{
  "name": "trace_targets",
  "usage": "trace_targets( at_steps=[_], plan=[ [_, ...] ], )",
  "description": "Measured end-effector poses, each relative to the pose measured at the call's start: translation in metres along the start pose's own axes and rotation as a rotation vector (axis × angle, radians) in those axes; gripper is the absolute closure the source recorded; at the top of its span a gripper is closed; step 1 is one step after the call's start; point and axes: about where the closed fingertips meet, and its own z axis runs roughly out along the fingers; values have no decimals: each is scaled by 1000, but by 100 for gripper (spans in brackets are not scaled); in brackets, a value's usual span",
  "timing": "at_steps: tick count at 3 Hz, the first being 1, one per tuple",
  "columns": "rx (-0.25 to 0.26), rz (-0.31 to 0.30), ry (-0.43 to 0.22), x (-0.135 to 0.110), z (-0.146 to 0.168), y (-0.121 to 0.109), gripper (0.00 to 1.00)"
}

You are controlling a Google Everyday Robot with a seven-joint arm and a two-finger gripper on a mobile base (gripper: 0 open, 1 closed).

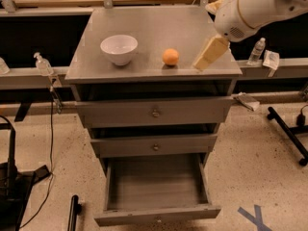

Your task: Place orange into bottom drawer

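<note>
Gripper [204,59] hangs off the white arm [255,6] over the right front part of the cabinet top [144,23], tilted down-left w/ its tip well clear of the surface; can't tell whether it's apart or together, and it carries nothing. Just left of it, apart from it, the orange [170,57] sits on the top near the front edge, nothing touching it. White bowl [119,48] further left, well apart from the fruit, so approach from the right looks unobstructed. Handling, my read: small, light, firm w/ slightly yielding skin, not fragile, but round and smooth, so it will prob. roll if nudged off-centre. Best hold is across its widest middle, jaws either side, moderate squeeze; a pinch high on the curve would likely squirt it out. Below, the bottom drawer [156,215] is pulled out, nothing visible inside, directly under and fwd of the orange; the two drawers above it are closed. Deep tray, so a low release should keep the fruit from bouncing out, though it may roll inside.
</note>
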Motion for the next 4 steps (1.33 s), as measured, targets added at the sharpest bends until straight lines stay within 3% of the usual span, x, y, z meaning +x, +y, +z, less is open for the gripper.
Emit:
trace_targets(
  at_steps=[1,3,4],
  plan=[
    [1,127,-80,12,68,-2,0],
    [-16,309,-183,20,139,3,0],
    [-17,405,-282,14,164,-3,0]
  ],
)
